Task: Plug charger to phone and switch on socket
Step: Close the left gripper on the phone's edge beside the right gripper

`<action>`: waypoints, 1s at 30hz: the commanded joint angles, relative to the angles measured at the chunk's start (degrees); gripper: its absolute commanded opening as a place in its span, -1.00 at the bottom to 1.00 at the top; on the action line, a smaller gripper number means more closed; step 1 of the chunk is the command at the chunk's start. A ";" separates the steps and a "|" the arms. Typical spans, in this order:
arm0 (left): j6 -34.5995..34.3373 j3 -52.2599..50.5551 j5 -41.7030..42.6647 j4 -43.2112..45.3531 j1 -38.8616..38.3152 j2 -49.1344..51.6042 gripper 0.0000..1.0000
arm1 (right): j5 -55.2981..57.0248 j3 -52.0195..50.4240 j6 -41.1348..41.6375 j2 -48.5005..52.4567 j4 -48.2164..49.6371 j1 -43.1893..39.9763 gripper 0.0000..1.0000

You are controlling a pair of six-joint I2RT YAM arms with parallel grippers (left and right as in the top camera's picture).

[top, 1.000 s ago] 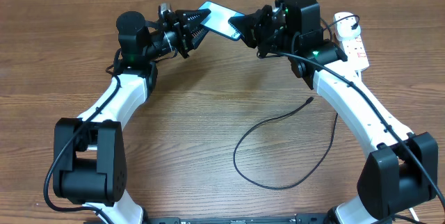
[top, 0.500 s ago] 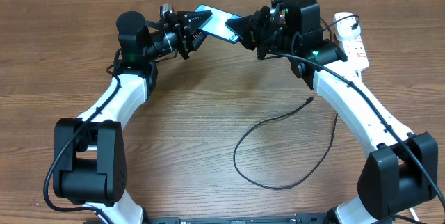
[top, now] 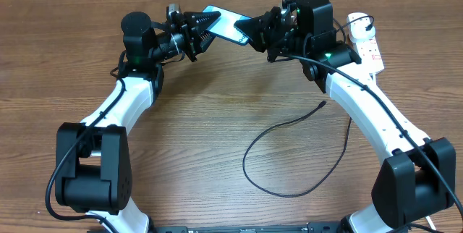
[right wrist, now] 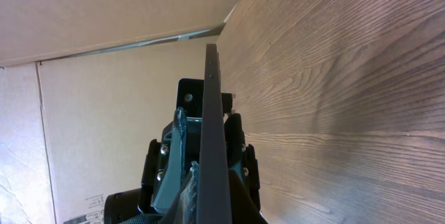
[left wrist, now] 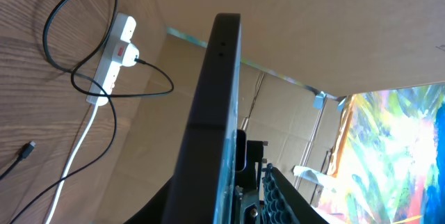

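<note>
The phone (top: 226,23) is held in the air at the back of the table between both grippers, its blue-teal screen up. My right gripper (top: 251,32) is shut on the phone's right end, seen edge-on (right wrist: 212,113) between its jaws (right wrist: 212,175). My left gripper (top: 206,22) straddles the other end (left wrist: 215,99): one finger lies against the back, while the ridged pad (left wrist: 274,182) stands a little off the screen. The charger (top: 289,128) loops on the table, its connector tip (top: 322,105) lying loose. The socket (top: 365,45) lies at the far right, with the white plug (left wrist: 135,58) in it.
The socket's thick white lead (left wrist: 76,154) runs along the table beside the black cable (left wrist: 104,85). Cardboard walls (right wrist: 104,113) stand behind the table's far edge. Both white arms (top: 362,110) reach in from the near corners.
The phone has shifted slightly to the left and down with the right gripper. The left jaws have narrowed a little around it.
</note>
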 commanded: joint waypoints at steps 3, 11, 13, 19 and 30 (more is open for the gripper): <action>-0.24 0.37 0.66 1.29 -0.17 0.07 -0.46 | -0.39 1.62 -0.61 -1.31 0.96 0.44 -0.93; -0.39 0.37 0.61 1.29 -0.20 0.07 -0.44 | 0.98 1.62 -0.59 -1.31 1.03 1.40 -0.93; -0.39 0.37 0.63 1.29 -0.20 0.07 -0.44 | 1.31 1.62 -0.59 -1.31 1.05 1.40 -0.93; -0.39 0.37 0.55 1.27 -0.63 0.07 -0.44 | 1.38 1.62 -0.57 -1.31 1.03 1.40 -0.93; -0.39 0.37 0.22 1.25 -0.63 0.07 -0.56 | 1.42 1.62 -0.59 -1.31 1.03 1.40 -0.93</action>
